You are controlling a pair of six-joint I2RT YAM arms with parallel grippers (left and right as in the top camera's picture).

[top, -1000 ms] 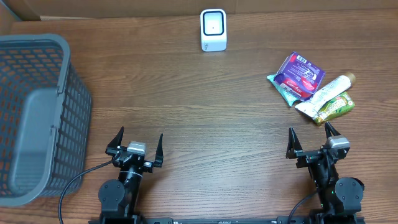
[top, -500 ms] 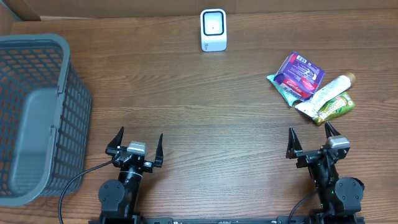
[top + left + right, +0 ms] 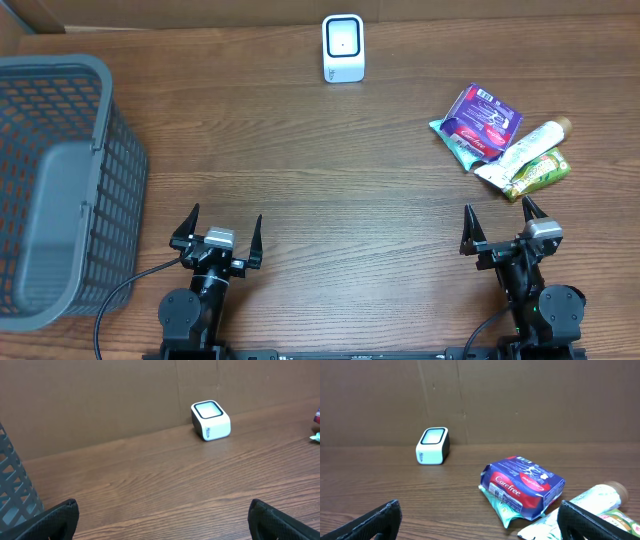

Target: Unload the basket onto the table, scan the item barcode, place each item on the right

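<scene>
A white barcode scanner (image 3: 343, 48) (image 3: 211, 420) (image 3: 433, 445) stands at the back middle of the table. At the right lies a heap of items: a purple-and-red Carefree pack (image 3: 483, 118) (image 3: 522, 483) on a teal pouch (image 3: 458, 142), a white tube (image 3: 525, 147) (image 3: 585, 501), and a green packet (image 3: 538, 173). My left gripper (image 3: 217, 233) (image 3: 162, 520) rests open near the front left, nothing between its fingers. My right gripper (image 3: 504, 226) (image 3: 480, 520) is open at the front right, just short of the heap, also holding nothing.
A large grey mesh basket (image 3: 60, 185) (image 3: 12, 487) fills the left side of the table. A brown cardboard wall (image 3: 125, 395) runs along the back edge behind the scanner.
</scene>
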